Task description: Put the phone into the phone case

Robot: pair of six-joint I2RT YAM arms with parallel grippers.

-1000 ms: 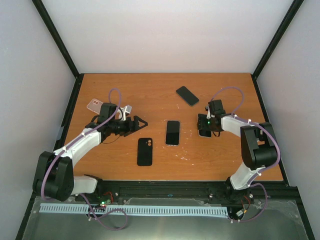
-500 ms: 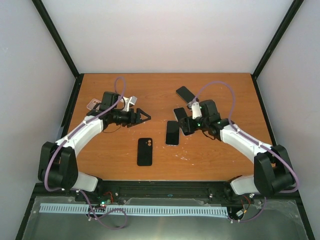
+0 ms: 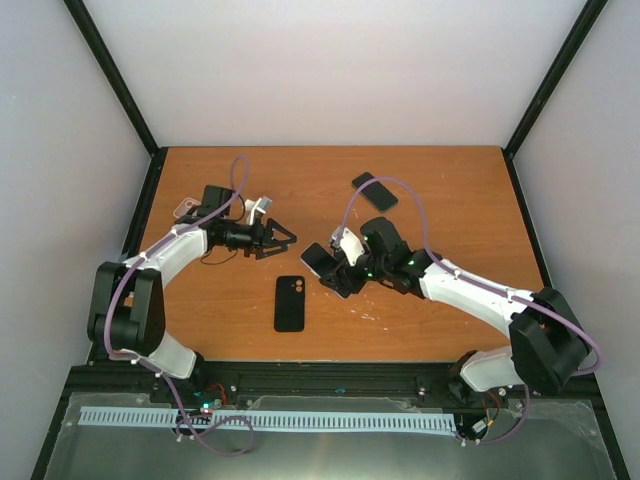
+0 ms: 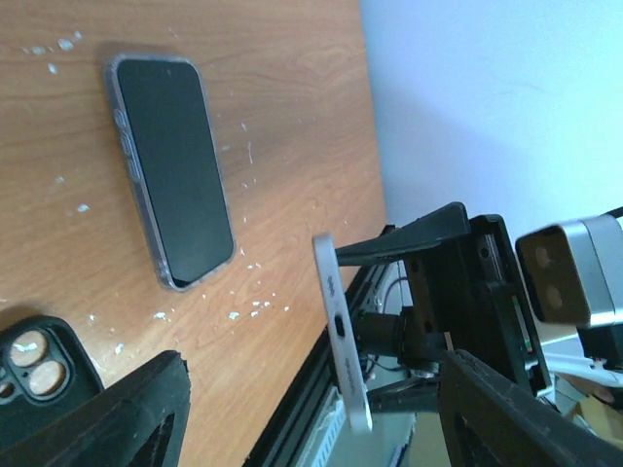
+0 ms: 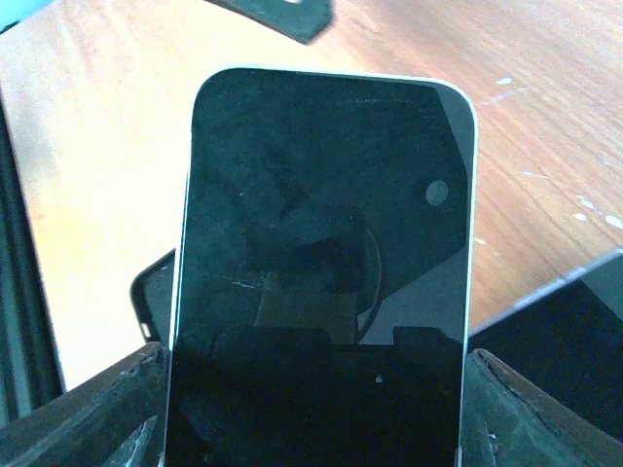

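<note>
- Holding the phone (image 5: 321,214) upright and off the tabletop (image 3: 450,200), the right claw (image 3: 338,268) is clamped on its lower end, with the screen facing the wrist camera.
- The black phone case (image 3: 289,303) lies flat and empty. It is near the held phone but apart from it, toward the near edge.
- The left claw (image 3: 283,240) hovers with its jaws spread wide, gripping nothing and pointing toward the phone.
- Judging from this, the pick-up is done. Still to do are carrying the phone over the case, lining it up and pressing it in.
- A second phone (image 4: 170,185), in what looks like a clear cover, lies flat nearby. A third phone (image 3: 375,191) sits further back, and a pink case (image 3: 186,208) peeks out beside the left arm.
- The tabletop is orange-brown wood grain flecked with white specks, framed by black rails and plain pale walls.
</note>
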